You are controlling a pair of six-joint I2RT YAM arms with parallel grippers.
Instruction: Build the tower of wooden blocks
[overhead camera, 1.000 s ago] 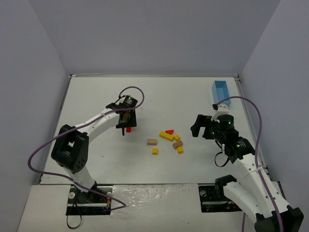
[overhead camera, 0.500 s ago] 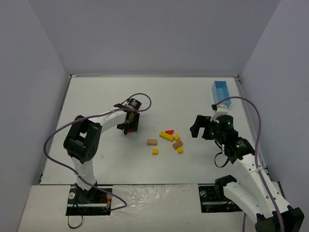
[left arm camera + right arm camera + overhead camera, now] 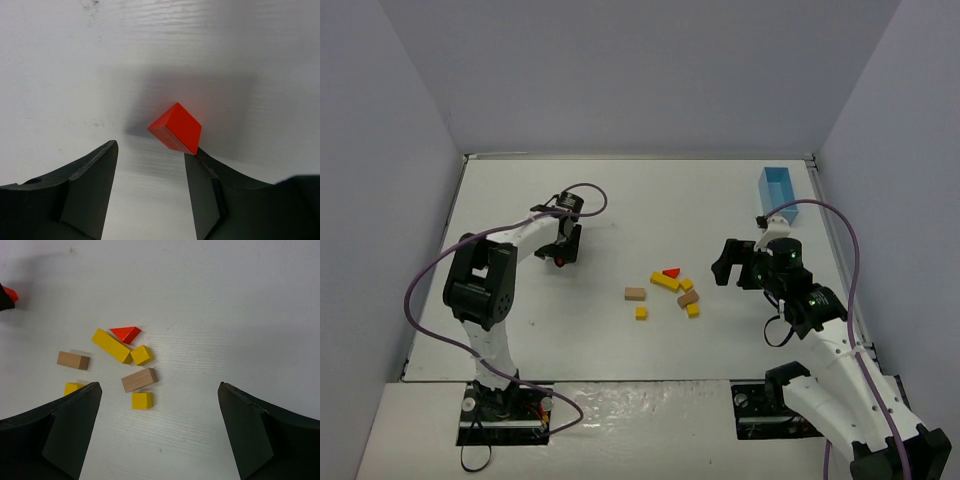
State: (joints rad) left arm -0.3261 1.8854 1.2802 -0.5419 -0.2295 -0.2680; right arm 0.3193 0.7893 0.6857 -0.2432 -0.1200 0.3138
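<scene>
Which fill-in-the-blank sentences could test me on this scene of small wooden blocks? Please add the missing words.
The open left gripper has a small wooden block of ___ colour just ahead of its fingertips.
The right wrist view shows ___ plain tan wooden blocks.
The red triangular wedge lies beside a long block whose colour is ___.
The light-blue rectangular box stands near the far ___ corner of the table.
Missing words: red; two; yellow; right.

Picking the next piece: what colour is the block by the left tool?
The block is red; the left wrist view shows it best.
</scene>
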